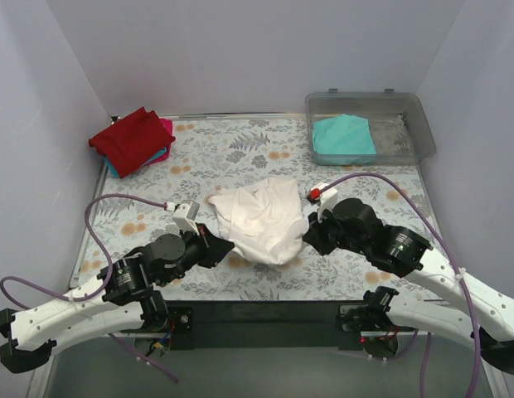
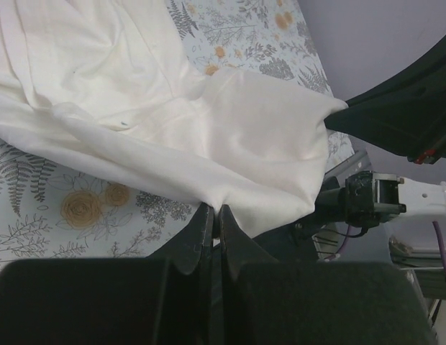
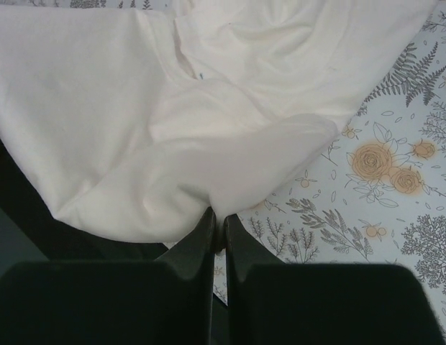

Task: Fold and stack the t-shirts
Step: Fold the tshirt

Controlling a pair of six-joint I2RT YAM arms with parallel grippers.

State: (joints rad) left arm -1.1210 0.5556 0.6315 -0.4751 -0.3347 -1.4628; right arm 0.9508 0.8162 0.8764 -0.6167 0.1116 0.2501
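Observation:
A crumpled white t-shirt point(image 1: 261, 217) lies bunched in the middle of the floral table, no print showing. My left gripper point(image 1: 225, 246) is shut on its near left edge; in the left wrist view the cloth point(image 2: 173, 122) is pinched between the closed tips point(image 2: 216, 212). My right gripper point(image 1: 309, 235) is shut on its near right edge, the white fabric point(image 3: 173, 129) caught between the closed tips point(image 3: 218, 214). A stack of folded t-shirts with a red one on top point(image 1: 131, 139) sits at the far left. A folded teal t-shirt point(image 1: 343, 138) lies in a clear bin.
The clear plastic bin point(image 1: 419, 124) stands at the far right corner. Purple cables point(image 1: 116, 199) loop over the table beside both arms. The table's black front edge point(image 1: 257, 311) runs just in front of the grippers. The right arm point(image 2: 396, 108) shows in the left wrist view.

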